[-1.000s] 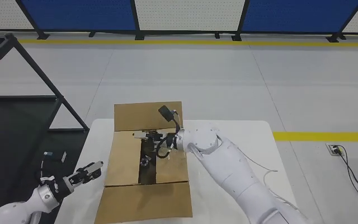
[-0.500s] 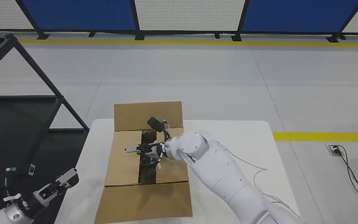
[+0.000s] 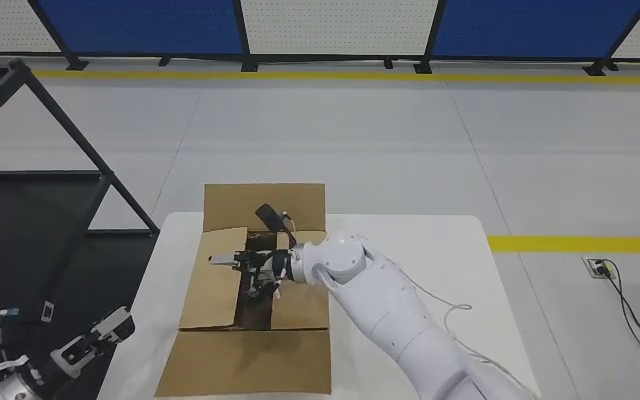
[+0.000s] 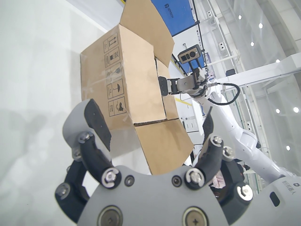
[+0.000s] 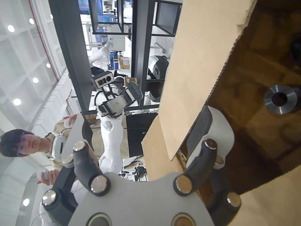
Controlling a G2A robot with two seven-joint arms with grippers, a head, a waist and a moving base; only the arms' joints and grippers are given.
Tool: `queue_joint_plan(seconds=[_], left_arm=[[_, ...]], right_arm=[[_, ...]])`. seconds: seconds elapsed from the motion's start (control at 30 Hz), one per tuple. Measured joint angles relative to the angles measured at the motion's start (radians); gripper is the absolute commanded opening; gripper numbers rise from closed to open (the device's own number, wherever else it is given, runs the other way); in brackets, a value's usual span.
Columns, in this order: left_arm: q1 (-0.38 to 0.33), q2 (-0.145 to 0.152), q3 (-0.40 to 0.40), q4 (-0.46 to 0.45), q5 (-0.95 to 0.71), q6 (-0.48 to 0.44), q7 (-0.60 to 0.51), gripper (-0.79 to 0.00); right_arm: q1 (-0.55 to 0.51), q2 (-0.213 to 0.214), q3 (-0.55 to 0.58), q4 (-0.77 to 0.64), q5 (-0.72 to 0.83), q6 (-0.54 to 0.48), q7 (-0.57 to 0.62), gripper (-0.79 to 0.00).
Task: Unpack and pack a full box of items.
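A cardboard box [image 3: 300,305] stands on the white table [image 3: 440,270] with its outer flaps spread flat. My right gripper [image 3: 240,268] is open at the box's middle slot, straddling the edge of the left inner flap [image 5: 200,48]; one finger [image 5: 207,128] is under the flap, the other outside it. That flap [image 3: 212,290] is raised and tilted. Inside the box lies a metal ring [image 5: 279,98] on the bottom. My left gripper [image 3: 95,342] is open and holds nothing, off the table's left front corner, facing the box's printed side [image 4: 117,76].
A black metal rack [image 3: 60,140] stands left of the table. The bare table surface lies right of the box. A dark object [image 5: 296,46] sits deeper in the box. The far flap [image 3: 265,205] overhangs the table's back edge.
My right gripper moved left across the box top and lifted the left inner flap. The box shifted slightly left. My left arm drew back from the table's left edge.
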Motion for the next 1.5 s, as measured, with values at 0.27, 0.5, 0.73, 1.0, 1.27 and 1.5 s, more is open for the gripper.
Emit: queue_joint_plan(seconds=[0.27, 0.5, 0.73, 1.0, 1.27, 1.5], left_arm=[[0.025, 0.000, -0.003, -0.044, 0.062, -0.030, 0.009, 0.000], [0.087, -0.010, 0.022, -0.173, 0.344, -0.091, 0.152, 0.000], [0.122, -0.024, 0.098, -0.257, 0.631, -0.062, 0.327, 0.000], [0.070, -0.039, 0.216, -0.271, 0.769, 0.090, 0.466, 0.000], [0.056, -0.049, 0.249, -0.272, 0.778, 0.161, 0.513, 0.000], [0.078, -0.057, 0.219, -0.263, 0.729, 0.185, 0.545, 0.000]], right_arm=[[0.008, -0.020, 0.020, 0.013, 0.049, -0.041, 0.024, 0.000], [0.020, -0.043, 0.026, 0.006, 0.071, -0.078, 0.030, 0.000], [0.033, -0.065, 0.023, 0.004, 0.077, -0.106, 0.053, 0.000], [0.043, -0.087, 0.017, 0.024, 0.068, -0.139, 0.078, 0.000], [0.045, -0.093, 0.029, 0.045, 0.064, -0.211, 0.105, 0.000], [0.046, -0.078, 0.065, 0.056, 0.066, -0.280, 0.086, 0.000]])
